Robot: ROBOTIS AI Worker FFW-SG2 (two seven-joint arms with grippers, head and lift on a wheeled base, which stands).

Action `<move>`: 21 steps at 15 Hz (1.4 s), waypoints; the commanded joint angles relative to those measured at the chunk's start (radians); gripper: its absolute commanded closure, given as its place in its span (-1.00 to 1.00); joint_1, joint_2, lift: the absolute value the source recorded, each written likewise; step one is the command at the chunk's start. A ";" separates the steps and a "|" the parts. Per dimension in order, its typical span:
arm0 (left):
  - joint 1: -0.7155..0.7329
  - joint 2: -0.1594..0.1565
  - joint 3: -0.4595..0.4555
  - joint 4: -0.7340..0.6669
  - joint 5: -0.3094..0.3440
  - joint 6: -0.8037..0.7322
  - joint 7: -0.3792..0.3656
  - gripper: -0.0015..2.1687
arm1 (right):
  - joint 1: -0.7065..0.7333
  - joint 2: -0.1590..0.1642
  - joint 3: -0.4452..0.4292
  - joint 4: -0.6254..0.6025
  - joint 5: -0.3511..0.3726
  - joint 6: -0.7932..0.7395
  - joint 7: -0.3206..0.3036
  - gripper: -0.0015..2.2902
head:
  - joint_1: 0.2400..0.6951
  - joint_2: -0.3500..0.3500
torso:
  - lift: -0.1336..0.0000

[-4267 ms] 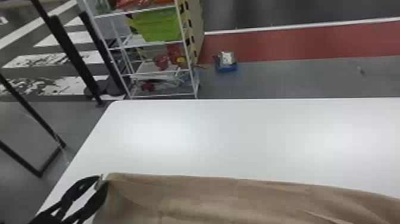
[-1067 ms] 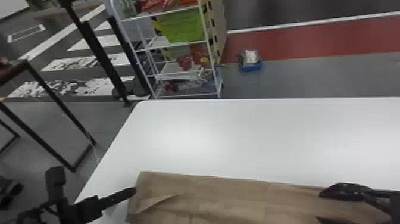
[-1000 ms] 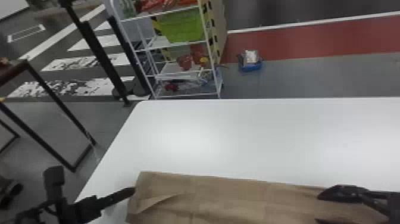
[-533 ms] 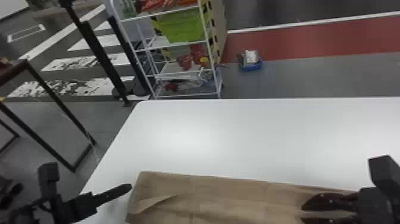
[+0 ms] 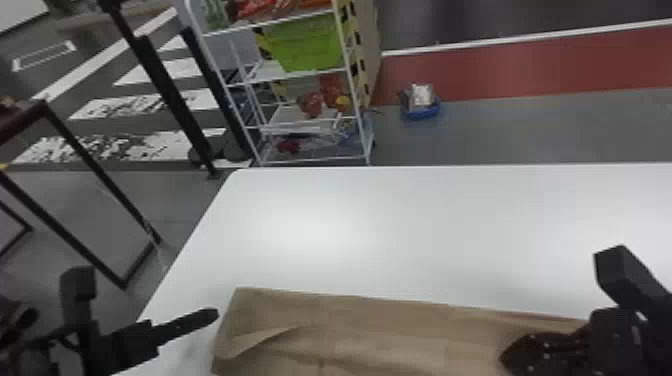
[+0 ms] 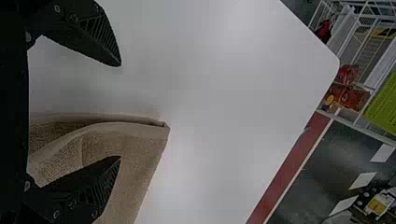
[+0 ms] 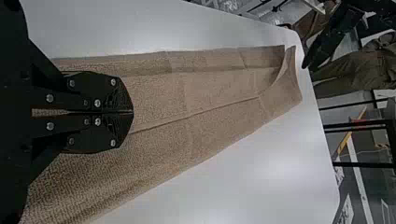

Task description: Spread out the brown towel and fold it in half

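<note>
Towel (image 5: 380,340) on table (image 5: 400,225), long axis running left to right, near corner closest to my spread-open left gripper (image 6: 120,111), likely the next to pinch; right gripper (image 7: 133,112) clenched above it.

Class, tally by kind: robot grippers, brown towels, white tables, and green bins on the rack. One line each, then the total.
Black left gripper and black right gripper: 2
Brown cloth towel: 1
White flat-topped table: 1
Bright green plastic bin: 1
Total: 5
</note>
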 commanded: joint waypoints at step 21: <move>-0.002 -0.004 0.004 -0.067 -0.084 0.118 -0.035 -0.81 | -0.174 -0.015 0.203 -0.016 0.048 0.451 0.003 0.16 | 1.00 1.00 | -0.85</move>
